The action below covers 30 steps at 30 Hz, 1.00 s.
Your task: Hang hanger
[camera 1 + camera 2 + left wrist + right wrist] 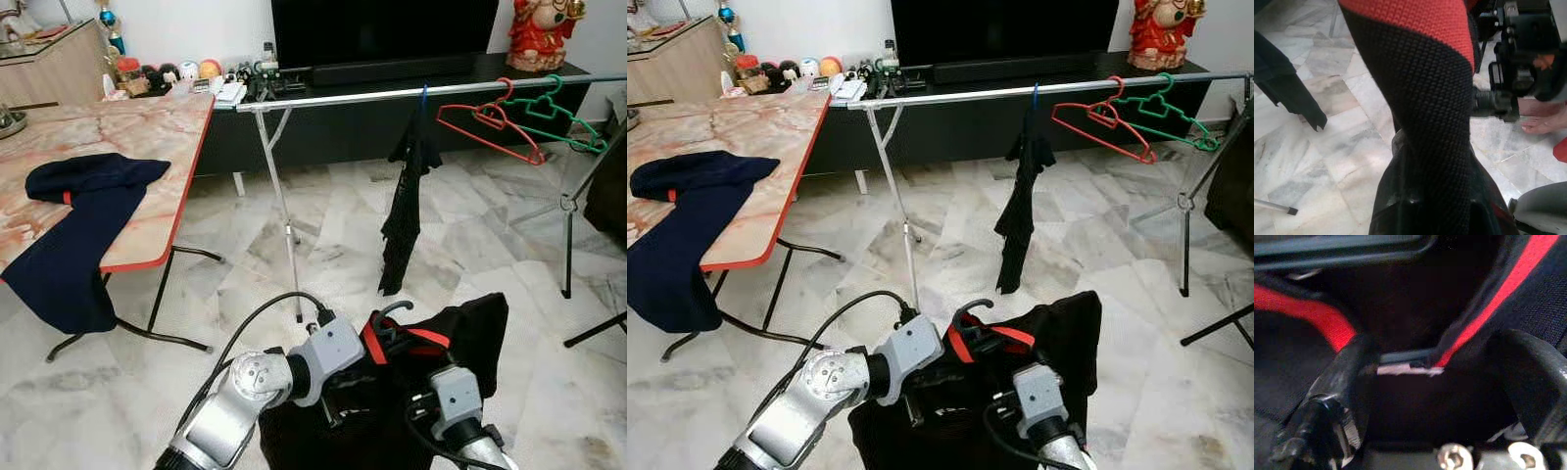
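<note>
A black garment with red trim [431,392] sits on a dark hanger whose hook [390,313] pokes up low in front of me. My left gripper [1425,196] is buried in the garment's shoulder and shut on it, with knit fabric draped over its fingers. My right gripper [1435,377] is open, its fingers [1337,382] standing either side of the red-edged collar and the hanger bar. The metal clothes rail [392,95] crosses ahead, carrying a hanging black garment [404,206], a red hanger [490,122] and a green hanger [558,116].
A marble-top table [147,147] with a dark blue garment [78,225] stands at the left. The rail's legs [286,225] and a black stand [568,245] rest on the marble floor. A TV console [333,127] is behind. A person's bare foot [1542,125] is nearby.
</note>
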Motion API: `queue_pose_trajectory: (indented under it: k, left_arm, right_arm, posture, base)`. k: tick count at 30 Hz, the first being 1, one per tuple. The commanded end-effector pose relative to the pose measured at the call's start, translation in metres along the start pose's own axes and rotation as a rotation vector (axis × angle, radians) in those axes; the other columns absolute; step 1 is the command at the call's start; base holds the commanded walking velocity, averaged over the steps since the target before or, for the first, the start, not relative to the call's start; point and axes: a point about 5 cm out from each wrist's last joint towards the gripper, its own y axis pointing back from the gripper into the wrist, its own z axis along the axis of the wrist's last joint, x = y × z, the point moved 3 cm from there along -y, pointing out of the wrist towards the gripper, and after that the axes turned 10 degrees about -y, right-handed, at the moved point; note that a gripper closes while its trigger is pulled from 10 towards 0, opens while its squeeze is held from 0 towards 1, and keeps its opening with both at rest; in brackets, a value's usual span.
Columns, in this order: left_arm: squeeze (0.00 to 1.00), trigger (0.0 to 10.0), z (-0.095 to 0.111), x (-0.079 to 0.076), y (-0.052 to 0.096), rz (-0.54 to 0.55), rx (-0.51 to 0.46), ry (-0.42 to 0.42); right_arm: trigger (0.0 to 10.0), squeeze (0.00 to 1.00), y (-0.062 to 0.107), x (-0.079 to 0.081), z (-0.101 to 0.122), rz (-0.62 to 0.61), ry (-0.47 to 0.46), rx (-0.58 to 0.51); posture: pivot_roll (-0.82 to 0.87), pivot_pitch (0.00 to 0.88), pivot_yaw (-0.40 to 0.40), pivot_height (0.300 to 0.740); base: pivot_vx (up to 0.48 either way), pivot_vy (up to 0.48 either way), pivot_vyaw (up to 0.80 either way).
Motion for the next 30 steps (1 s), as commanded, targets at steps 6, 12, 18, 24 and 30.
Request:
queue_pose_trajectory:
  k: [6, 12, 18, 24, 30]
  left_arm:
    - [0.0, 10.0, 0.005, 0.001, 0.0, -0.005, -0.006, -0.024]
    - [0.0, 10.0, 0.003, 0.003, 0.0, 0.006, 0.001, -0.028]
    - [0.0, 10.0, -0.001, 0.007, 0.002, 0.024, 0.014, -0.026]
    - [0.0, 10.0, -0.011, 0.013, 0.006, 0.058, 0.046, -0.026]
    - [0.0, 10.0, -0.018, 0.018, 0.01, 0.082, 0.074, -0.032]
  right_arm:
    - [10.0, 0.0, 0.0, -0.013, 0.011, -0.101, -0.02, -0.069]
    - [10.0, 0.0, 0.002, -0.014, 0.009, -0.126, -0.037, -0.068]
    - [0.0, 0.0, 0.003, -0.013, 0.007, -0.125, -0.041, -0.058]
    - [0.0, 0.0, 0.005, -0.009, 0.004, -0.121, -0.033, -0.044]
    - [0.0, 0.0, 0.012, -0.017, 0.0, -0.19, -0.011, -0.027]
  posture:
    - [-0.02, 0.063, 0.061, 0.74]
    - [-0.02, 0.063, 0.062, 0.74]
    - [-0.02, 0.062, 0.062, 0.74]
    - [-0.02, 0.063, 0.061, 0.74]
    - [-0.02, 0.062, 0.059, 0.74]
  base:
    - [0.0, 0.0, 0.0]
    - [0.0, 0.0, 0.0]
    - [0.0, 0.0, 0.0]
    - [0.0, 0.0, 0.0]
    - [0.0, 0.0, 0.0]
